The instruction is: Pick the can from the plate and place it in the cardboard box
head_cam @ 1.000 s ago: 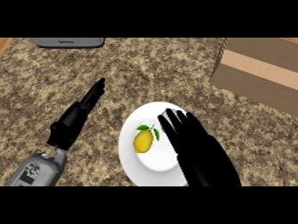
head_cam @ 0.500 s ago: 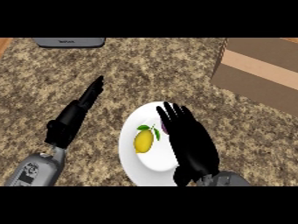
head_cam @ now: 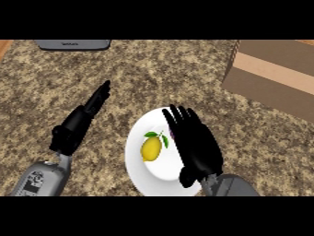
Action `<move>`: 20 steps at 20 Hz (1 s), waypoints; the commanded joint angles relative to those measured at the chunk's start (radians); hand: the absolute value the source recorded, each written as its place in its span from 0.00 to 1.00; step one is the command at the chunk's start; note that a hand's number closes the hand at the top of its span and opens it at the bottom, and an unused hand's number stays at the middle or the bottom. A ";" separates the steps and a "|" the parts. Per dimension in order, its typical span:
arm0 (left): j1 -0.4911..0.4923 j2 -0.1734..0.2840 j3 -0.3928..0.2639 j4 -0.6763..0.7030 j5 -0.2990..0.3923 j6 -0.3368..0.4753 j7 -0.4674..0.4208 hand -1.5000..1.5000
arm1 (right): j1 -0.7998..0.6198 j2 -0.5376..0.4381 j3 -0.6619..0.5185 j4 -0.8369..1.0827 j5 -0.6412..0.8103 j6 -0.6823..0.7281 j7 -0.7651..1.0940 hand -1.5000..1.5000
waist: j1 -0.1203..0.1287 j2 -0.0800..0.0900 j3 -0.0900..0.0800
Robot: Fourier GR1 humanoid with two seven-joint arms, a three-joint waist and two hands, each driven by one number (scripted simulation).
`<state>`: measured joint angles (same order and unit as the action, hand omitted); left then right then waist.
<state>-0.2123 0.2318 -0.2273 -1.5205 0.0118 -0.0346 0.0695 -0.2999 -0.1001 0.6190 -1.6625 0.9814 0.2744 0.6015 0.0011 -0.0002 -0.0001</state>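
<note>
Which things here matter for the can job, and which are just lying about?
Job: can; white plate under it; cardboard box; right hand, open over the plate.
Lying about: grey appliance at the far edge; left hand, open, at the left.

A: Plate, position?
B: On the countertop, near edge. Lemon on it, left of the right hand.
A: Box?
B: Behind the plate, to its right. Left hand lies left of the plate.
</note>
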 commanded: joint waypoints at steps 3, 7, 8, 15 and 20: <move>0.064 0.007 0.048 -0.032 -0.006 -0.057 -0.019 0.50 | -0.064 0.060 -0.068 0.107 0.054 0.018 -0.049 0.00 | 0.003 0.000 0.000; 0.008 -0.036 0.073 0.016 -0.033 -0.069 -0.020 0.50 | -0.018 0.095 -0.050 0.153 0.099 -0.001 -0.081 0.00 | 0.000 0.000 0.000; 0.036 -0.040 0.055 0.010 -0.060 -0.060 -0.039 0.50 | 0.038 0.073 -0.024 0.137 0.111 -0.012 -0.090 0.00 | 0.000 0.000 0.000; -0.042 -0.068 0.110 0.078 -0.067 -0.095 -0.032 0.50 | -0.011 0.099 -0.086 0.250 0.118 -0.013 -0.126 0.00 | -0.001 0.001 0.000; 0.024 -0.100 0.097 0.047 -0.104 -0.092 -0.047 0.50 | 0.029 0.072 -0.099 0.192 0.132 0.027 -0.146 0.00 | -0.001 0.000 0.000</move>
<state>-0.2034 0.1470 -0.1413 -1.4990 -0.0753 -0.1171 0.0536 -0.3070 -0.0138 0.5350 -1.4701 1.0927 0.2935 0.4949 0.0011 -0.0026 -0.0006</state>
